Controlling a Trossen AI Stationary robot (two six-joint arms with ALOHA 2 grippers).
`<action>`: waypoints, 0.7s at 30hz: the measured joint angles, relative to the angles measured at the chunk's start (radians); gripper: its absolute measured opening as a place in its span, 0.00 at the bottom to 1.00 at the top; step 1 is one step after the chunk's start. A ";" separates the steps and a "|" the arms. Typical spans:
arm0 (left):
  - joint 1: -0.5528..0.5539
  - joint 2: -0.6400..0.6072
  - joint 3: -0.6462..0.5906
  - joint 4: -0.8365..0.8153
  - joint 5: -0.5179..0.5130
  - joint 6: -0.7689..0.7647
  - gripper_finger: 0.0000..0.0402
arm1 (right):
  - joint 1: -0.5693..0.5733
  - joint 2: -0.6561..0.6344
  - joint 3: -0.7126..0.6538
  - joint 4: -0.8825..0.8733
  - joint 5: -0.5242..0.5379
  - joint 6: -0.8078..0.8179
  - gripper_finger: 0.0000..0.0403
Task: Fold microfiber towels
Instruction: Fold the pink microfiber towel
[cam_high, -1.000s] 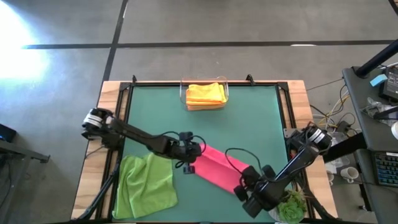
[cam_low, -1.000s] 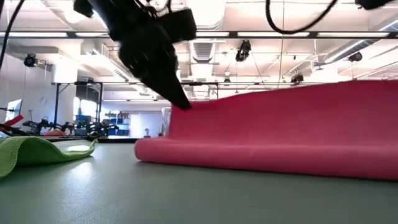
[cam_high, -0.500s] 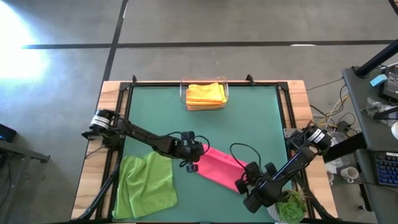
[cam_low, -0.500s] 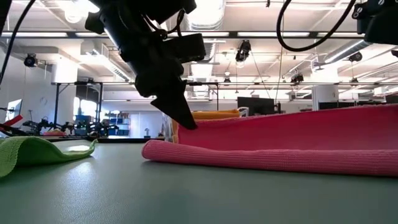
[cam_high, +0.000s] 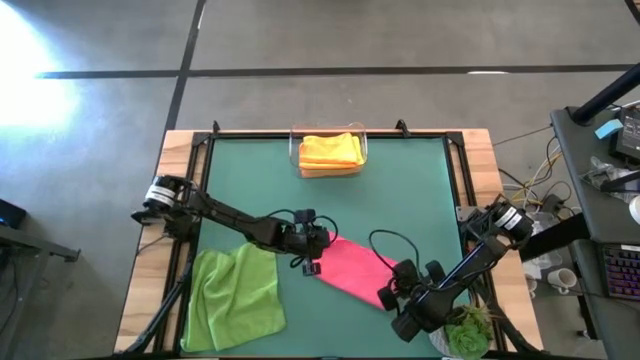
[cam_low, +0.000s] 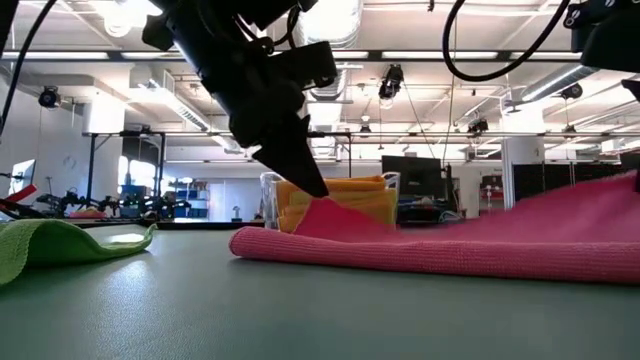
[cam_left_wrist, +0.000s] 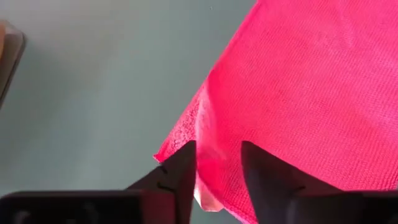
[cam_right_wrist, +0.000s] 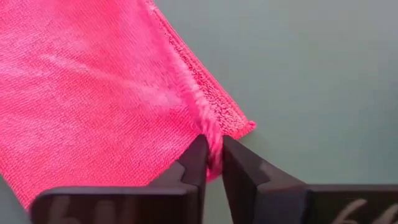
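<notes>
no readable text or labels anywhere

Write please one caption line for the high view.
Both grippers, left and right, at opposite ends of pink towel on green table.

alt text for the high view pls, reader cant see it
A hot pink towel lies mid-table with the left gripper and right gripper at its opposite ends. A lime green towel lies nearby; folded yellow and orange towels fill a clear bin.

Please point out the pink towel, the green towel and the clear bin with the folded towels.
pink towel (cam_high: 350, 268), high view, middle of the cloth.
green towel (cam_high: 235, 298), high view, middle of the cloth.
clear bin (cam_high: 294, 146), high view, its left wall.
</notes>
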 joint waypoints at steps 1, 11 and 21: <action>0.001 -0.002 0.000 -0.001 0.000 0.000 0.31 | 0.000 0.000 0.000 0.000 0.000 0.000 0.13; 0.001 -0.154 0.001 -0.038 0.024 -0.018 0.46 | 0.000 -0.080 0.044 -0.092 0.004 -0.066 0.35; -0.036 -0.141 -0.035 0.135 0.131 -0.143 0.47 | -0.003 -0.300 0.060 -0.193 0.332 -0.090 0.36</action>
